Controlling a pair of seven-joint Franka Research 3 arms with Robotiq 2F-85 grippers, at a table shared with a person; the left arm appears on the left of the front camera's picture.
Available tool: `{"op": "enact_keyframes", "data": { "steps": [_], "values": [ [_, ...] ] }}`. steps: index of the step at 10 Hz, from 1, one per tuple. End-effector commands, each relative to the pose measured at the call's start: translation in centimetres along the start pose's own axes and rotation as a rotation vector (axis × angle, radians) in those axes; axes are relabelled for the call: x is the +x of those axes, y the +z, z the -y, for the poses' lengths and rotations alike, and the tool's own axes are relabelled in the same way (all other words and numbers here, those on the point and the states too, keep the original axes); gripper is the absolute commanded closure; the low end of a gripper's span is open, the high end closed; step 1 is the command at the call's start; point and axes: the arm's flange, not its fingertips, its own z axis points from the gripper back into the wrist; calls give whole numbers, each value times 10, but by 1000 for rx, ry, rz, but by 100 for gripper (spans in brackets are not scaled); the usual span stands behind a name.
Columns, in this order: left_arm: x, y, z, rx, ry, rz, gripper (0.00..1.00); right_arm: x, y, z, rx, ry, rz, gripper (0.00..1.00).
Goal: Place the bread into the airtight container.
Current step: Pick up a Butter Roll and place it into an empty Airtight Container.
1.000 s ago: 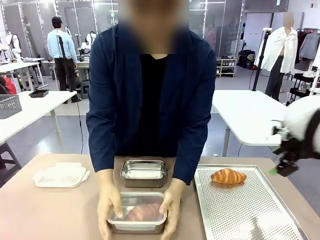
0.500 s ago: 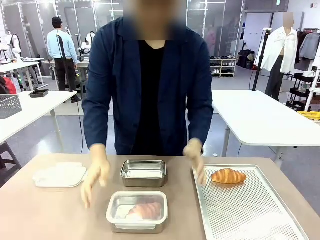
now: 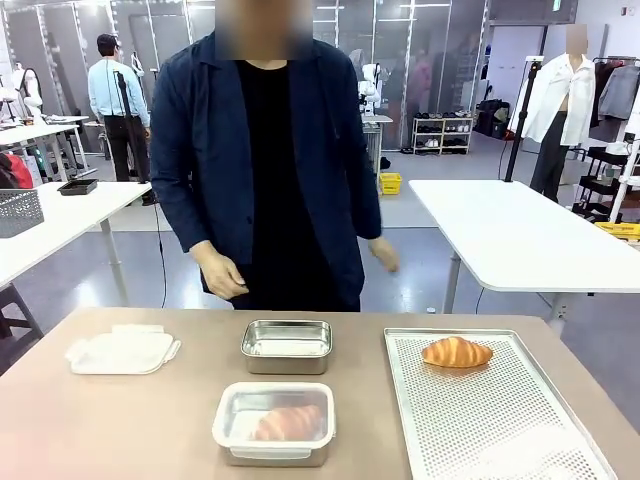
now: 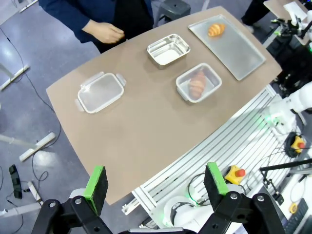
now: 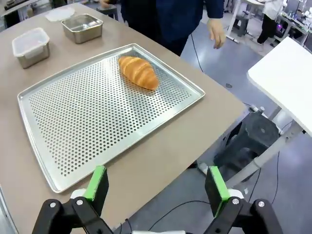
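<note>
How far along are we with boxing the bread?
Done: one croissant lies in the lidded container. In hand: nothing; left gripper and right gripper are open. Left: second croissant on the tray; open container empty, spare lid off.

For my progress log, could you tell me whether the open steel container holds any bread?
No, the open steel container shows only its bare, shiny bottom.

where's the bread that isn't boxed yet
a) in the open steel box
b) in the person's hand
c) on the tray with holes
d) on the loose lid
c, the croissant lies at the far end of the tray, and the open steel box holds nothing.
</note>
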Motion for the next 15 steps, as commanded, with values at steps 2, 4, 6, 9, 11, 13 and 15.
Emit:
{"op": "enact_keyframes", "data": {
  "steps": [2,4,6,9,11,13,15],
  "values": [
    [3,3,1,-2,-1,4,0,9,-4,3,-16,30,-8,0],
    [3,3,1,-2,-1,4,0,19,-7,2,-9,46,-15,0],
    [3,3,1,-2,-1,4,0,30,-12,4,-1,62,-33,0],
    [3,3,1,-2,-1,4,0,72,-35,-4,51,159,-124,0],
    [3,3,1,-2,-1,4,0,147,-87,-25,125,331,-324,0],
    [3,3,1,-2,-1,4,0,206,-137,-48,149,472,-541,0],
    [3,3,1,-2,-1,4,0,242,-187,-62,196,574,-659,0]
  ]
}}
